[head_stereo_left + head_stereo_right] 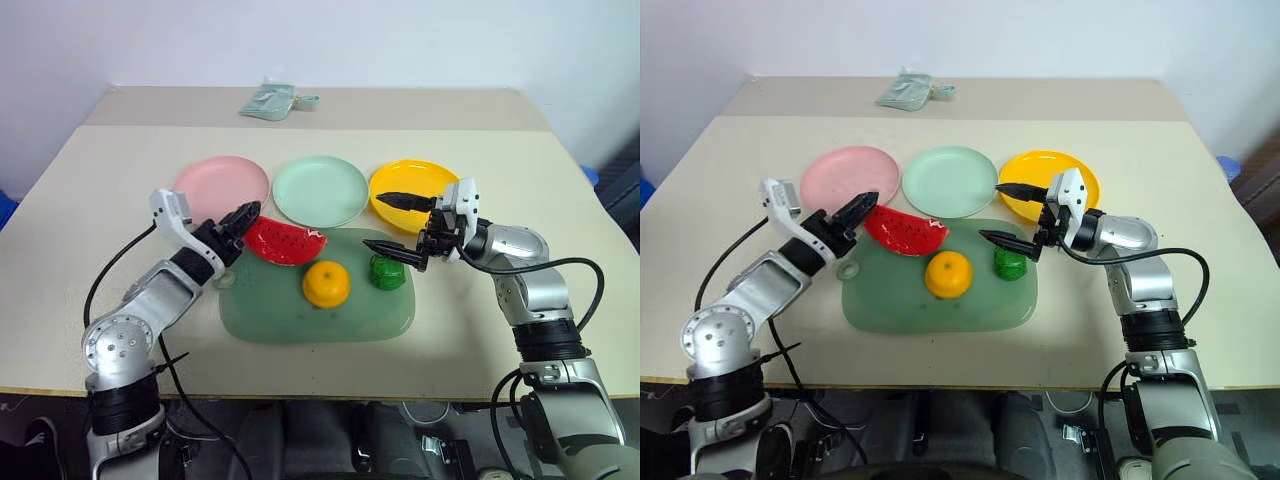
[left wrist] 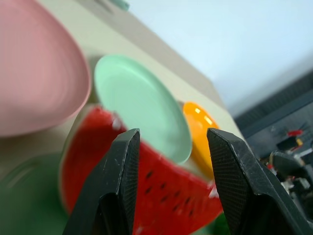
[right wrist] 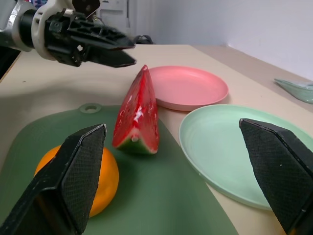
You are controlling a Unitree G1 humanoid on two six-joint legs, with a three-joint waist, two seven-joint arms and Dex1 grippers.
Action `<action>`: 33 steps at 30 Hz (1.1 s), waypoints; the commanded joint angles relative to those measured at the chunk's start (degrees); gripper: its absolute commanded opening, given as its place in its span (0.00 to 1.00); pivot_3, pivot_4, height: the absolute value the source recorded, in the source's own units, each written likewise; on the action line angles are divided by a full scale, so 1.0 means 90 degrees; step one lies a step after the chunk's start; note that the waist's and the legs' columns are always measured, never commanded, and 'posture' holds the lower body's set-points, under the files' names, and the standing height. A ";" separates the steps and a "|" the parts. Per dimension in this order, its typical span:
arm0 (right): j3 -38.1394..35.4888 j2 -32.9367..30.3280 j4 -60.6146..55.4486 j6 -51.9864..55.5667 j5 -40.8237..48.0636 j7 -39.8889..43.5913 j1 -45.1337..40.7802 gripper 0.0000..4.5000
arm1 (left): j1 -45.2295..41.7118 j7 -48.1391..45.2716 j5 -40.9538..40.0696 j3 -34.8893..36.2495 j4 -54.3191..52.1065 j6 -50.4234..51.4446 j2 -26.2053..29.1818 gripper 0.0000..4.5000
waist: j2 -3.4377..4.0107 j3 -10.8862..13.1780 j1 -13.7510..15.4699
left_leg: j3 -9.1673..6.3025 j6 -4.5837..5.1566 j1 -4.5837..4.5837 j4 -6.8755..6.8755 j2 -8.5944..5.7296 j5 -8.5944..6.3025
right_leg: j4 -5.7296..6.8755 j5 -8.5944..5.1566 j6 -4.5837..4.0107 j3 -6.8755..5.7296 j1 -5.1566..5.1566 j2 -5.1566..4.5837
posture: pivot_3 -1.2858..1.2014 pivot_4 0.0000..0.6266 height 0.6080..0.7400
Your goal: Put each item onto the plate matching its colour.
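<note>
- Watermelon wedge (image 1: pixel 284 241): stands on the far left corner of the green mat (image 1: pixel 300 322), just in front of the left gripper (image 1: pixel 244 218), whose fingers are narrowly parted and hold nothing.
- Orange (image 1: pixel 326 283) and green vegetable (image 1: pixel 386 271): on the mat.
- Right gripper (image 1: pixel 397 224): fingers wide apart, empty, beside the vegetable.
- Pink plate (image 1: pixel 220 182), mint plate (image 1: pixel 320 190), yellow plate (image 1: pixel 405 183): in a row beyond the mat, toward the tabletop's far edge.
</note>
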 commanded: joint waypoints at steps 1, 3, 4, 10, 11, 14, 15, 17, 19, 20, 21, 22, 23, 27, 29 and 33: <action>-0.0115 -0.0011 -0.0237 -0.0020 0.0108 -0.0027 -0.0088 1.00 | -0.0018 -0.0096 0.0275 -0.0094 -0.0043 -0.0219 0.0074 0.49 | 0.0000 0.0000 -0.0013 | 0.0000 0.0000 0.0000 0.0000 0.0000 0.0000 | 0.0000 0.0000 0.0000 0.0000 0.0000 0.0000 | 0.52 0.24 1.00; -0.0114 -0.0026 -0.0315 0.0017 0.0115 -0.0052 -0.0057 1.00 | 0.0047 -0.0158 0.0337 -0.0100 -0.0019 -0.0232 0.0107 0.49 | 0.0000 0.0000 -0.0013 | 0.0000 0.0000 0.0000 -0.0001 0.0000 0.0000 | 0.0000 0.0000 0.0000 0.0000 -0.0002 0.0001 | 0.52 0.24 1.00; -0.0120 -0.0032 -0.0355 0.0042 0.0125 -0.0070 -0.0041 1.00 | 0.0100 -0.0223 0.0390 -0.0127 -0.0029 -0.0212 0.0160 0.49 | 0.0000 0.0000 -0.0013 | 0.0000 0.0000 0.0000 -0.0002 0.0001 0.0000 | 0.0000 0.0000 0.0000 0.0000 -0.0003 0.0001 | 0.52 0.24 1.00; -0.0127 -0.0055 -0.0501 0.0134 0.0134 -0.0126 0.0020 1.00 | 0.0274 -0.0333 0.0363 -0.0069 -0.0089 -0.0211 0.0234 0.49 | 0.0000 0.0000 0.0006 | 0.0000 0.0000 0.0000 -0.0001 0.0000 0.0000 | 0.0000 0.0000 0.0000 0.0000 -0.0002 0.0000 | 0.52 0.24 1.00; -0.0133 -0.0050 -0.0502 0.0144 0.0139 -0.0136 0.0015 1.00 | 0.0287 -0.0331 0.0316 -0.0035 -0.0113 -0.0207 0.0243 0.49 | 0.0000 0.0000 0.0004 | 0.0000 0.0000 -0.0001 -0.0001 0.0000 0.0000 | 0.0000 0.0000 0.0000 0.0000 -0.0002 0.0000 | 0.52 0.24 1.00; -0.0141 -0.0042 -0.0455 0.0147 0.0143 -0.0128 -0.0019 1.00 | 0.0371 -0.0340 0.0206 0.0036 -0.0164 -0.0140 0.0321 0.49 | 0.0000 0.0000 -0.0003 | 0.0000 0.0000 -0.0001 -0.0001 0.0001 0.0000 | 0.0000 0.0000 0.0000 0.0000 -0.0002 0.0000 | 0.52 0.24 1.00; -0.0140 -0.0043 -0.0439 0.0138 0.0139 -0.0122 -0.0026 1.00 | 0.0410 -0.0359 0.0214 0.0045 -0.0155 -0.0130 0.0354 0.49 | 0.0000 0.0000 -0.0004 | 0.0000 0.0000 -0.0001 -0.0001 0.0001 0.0000 | 0.0000 0.0000 -0.0001 0.0000 -0.0002 0.0000 | 0.52 0.24 1.00; -0.0138 -0.0043 -0.0389 0.0122 0.0135 -0.0106 -0.0056 1.00 | 0.0474 -0.0423 0.0255 0.0036 -0.0104 -0.0144 0.0420 0.49 | 0.0000 0.0000 -0.0005 | 0.0000 0.0000 -0.0001 -0.0002 0.0001 0.0000 | 0.0000 0.0000 -0.0001 0.0000 -0.0003 0.0000 | 0.52 0.24 1.00; -0.0132 -0.0040 -0.0328 0.0087 0.0116 -0.0088 -0.0082 1.00 | 0.0489 -0.0554 0.0338 -0.0012 0.0002 -0.0158 0.0510 0.49 | 0.0000 0.0000 -0.0005 | 0.0000 0.0000 -0.0001 -0.0002 0.0001 0.0000 | 0.0000 -0.0001 -0.0001 0.0000 -0.0003 0.0000 | 0.52 0.24 1.00; -0.0129 -0.0038 -0.0313 0.0077 0.0111 -0.0083 -0.0088 1.00 | 0.0489 -0.0613 0.0369 -0.0029 0.0046 -0.0165 0.0547 0.49 | 0.0000 0.0000 -0.0005 | 0.0000 0.0000 -0.0001 -0.0002 0.0001 0.0000 | 0.0000 -0.0001 -0.0001 0.0000 -0.0004 0.0000 | 0.52 0.24 1.00; -0.0123 -0.0030 -0.0310 0.0079 0.0110 -0.0086 -0.0096 1.00 | 0.0463 -0.0673 0.0410 -0.0019 0.0156 -0.0184 0.0584 0.49 | 0.0000 0.0000 -0.0006 | 0.0000 0.0000 -0.0001 -0.0002 0.0001 0.0000 | 0.0000 -0.0001 -0.0001 0.0000 -0.0004 0.0000 | 0.52 0.24 1.00; -0.0116 -0.0016 -0.0316 0.0077 0.0109 -0.0089 -0.0092 1.00 | 0.0386 -0.0816 0.0597 -0.0041 0.0390 -0.0286 0.0657 0.49 | 0.0000 0.0000 -0.0005 | 0.0001 0.0000 -0.0001 -0.0002 0.0001 0.0000 | 0.0000 -0.0001 -0.0001 0.0000 -0.0004 0.0000 | 0.52 0.24 1.00; -0.0106 -0.0003 -0.0323 0.0061 0.0103 -0.0084 -0.0068 1.00 | 0.0258 -0.0936 0.0743 -0.0054 0.0671 -0.0391 0.0684 0.49 | 0.0000 0.0000 0.0003 | 0.0001 0.0000 -0.0001 -0.0002 0.0001 0.0000 | -0.0001 -0.0001 -0.0001 0.0000 -0.0004 0.0000 | 0.52 0.24 1.00; -0.0109 0.0021 -0.0370 0.0045 0.0116 -0.0087 0.0001 1.00 | -0.0136 -0.1272 0.1120 -0.0237 0.1104 -0.0546 0.0684 0.49 | 0.0000 0.0000 0.0002 | 0.0001 0.0000 -0.0002 -0.0001 0.0000 0.0000 | -0.0003 -0.0001 -0.0001 -0.0002 -0.0003 0.0000 | 0.52 0.24 1.00; -0.0128 0.0011 -0.0392 0.0031 0.0122 -0.0086 0.0044 1.00 | -0.0279 -0.1414 0.1281 -0.0342 0.1190 -0.0607 0.0655 0.49 | 0.0000 0.0000 0.0006 | 0.0002 0.0000 -0.0005 -0.0002 0.0000 0.0000 | -0.0007 0.0000 0.0000 -0.0001 -0.0004 0.0000 | 0.52 0.24 1.00; -0.0160 -0.0011 -0.0422 0.0011 0.0130 -0.0085 0.0126 1.00 | -0.0489 -0.1639 0.1576 -0.0513 0.1366 -0.0662 0.0636 0.49 | 0.0000 0.0000 -0.0002 | 0.0002 0.0000 -0.0005 -0.0003 0.0001 0.0000 | -0.0005 0.0000 0.0000 -0.0002 -0.0005 0.0001 | 0.52 0.24 1.00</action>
